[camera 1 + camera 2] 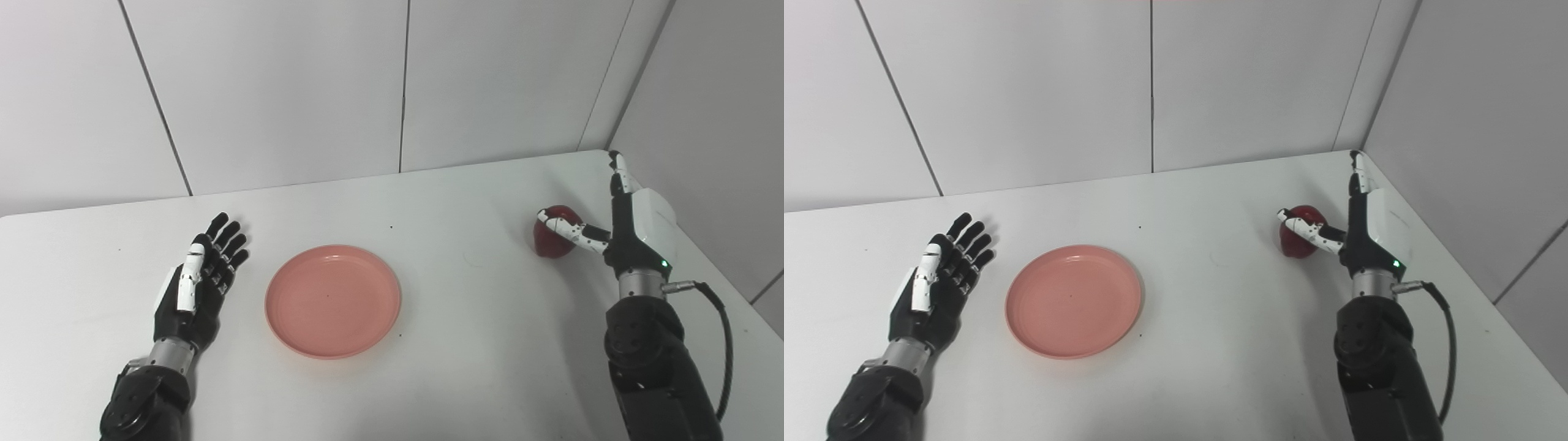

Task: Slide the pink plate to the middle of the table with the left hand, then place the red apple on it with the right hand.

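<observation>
Left hand [196, 282] released, fingers spread, pink plate [332, 300] just beside it, apart. Right hand [625, 226] open, thumb across red apple [554, 236]; grasp not closed.

pink plate [333, 301], red apple [554, 237], white table [465, 343]

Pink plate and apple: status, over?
Left hand open, beside pink plate. Right hand at red apple, thumb across it, not closed. Plate empty, path clear.
</observation>
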Motion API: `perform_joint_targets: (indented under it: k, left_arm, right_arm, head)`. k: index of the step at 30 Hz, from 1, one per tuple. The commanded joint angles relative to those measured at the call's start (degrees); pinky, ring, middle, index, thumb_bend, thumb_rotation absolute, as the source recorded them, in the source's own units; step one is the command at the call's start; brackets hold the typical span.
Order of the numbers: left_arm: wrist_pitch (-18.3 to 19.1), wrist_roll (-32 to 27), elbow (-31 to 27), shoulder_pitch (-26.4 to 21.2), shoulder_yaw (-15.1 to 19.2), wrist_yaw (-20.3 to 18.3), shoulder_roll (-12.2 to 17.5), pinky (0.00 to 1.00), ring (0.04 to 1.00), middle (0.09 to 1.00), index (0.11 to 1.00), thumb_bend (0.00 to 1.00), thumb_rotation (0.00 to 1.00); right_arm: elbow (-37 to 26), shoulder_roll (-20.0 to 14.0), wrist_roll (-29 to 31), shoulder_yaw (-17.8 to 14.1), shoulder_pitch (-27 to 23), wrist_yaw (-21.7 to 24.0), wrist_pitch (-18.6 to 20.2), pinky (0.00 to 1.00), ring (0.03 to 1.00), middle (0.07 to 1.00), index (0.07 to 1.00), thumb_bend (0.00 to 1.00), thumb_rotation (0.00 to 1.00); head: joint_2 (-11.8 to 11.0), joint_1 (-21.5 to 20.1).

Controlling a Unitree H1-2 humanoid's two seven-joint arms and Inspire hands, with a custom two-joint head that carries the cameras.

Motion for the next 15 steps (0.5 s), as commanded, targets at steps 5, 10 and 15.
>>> perform_joint_targets:
  k: [5,10,15]
  left_arm:
    - [2.0,-0.1,3.3,1.4,0.4,-0.6,0.9,0.95,0.945,0.945,0.924,0.34,1.00]
    - [2.5,-0.1,2.7,1.5,0.5,-0.7,1.0,0.95,0.944,0.946,0.927,0.34,1.00]
    - [2.7,-0.1,2.7,1.5,0.6,-0.7,1.1,0.95,0.945,0.946,0.927,0.34,1.00]
  right_arm:
    - [1.1,-1.3,2.7,0.4,-2.6,-0.8,-1.6,0.79,0.887,0.935,0.966,1.00,0.54]
    - [2.5,-1.4,3.6,1.5,-3.5,-0.5,-0.9,0.77,0.877,0.928,0.965,1.00,0.54]
    - [3.7,-1.3,4.7,2.0,-4.3,-0.5,-0.7,0.77,0.870,0.917,0.960,1.00,0.51]
  head:
    - [0.3,-0.1]
    - [0.6,-0.2]
    - [0.8,-0.4]
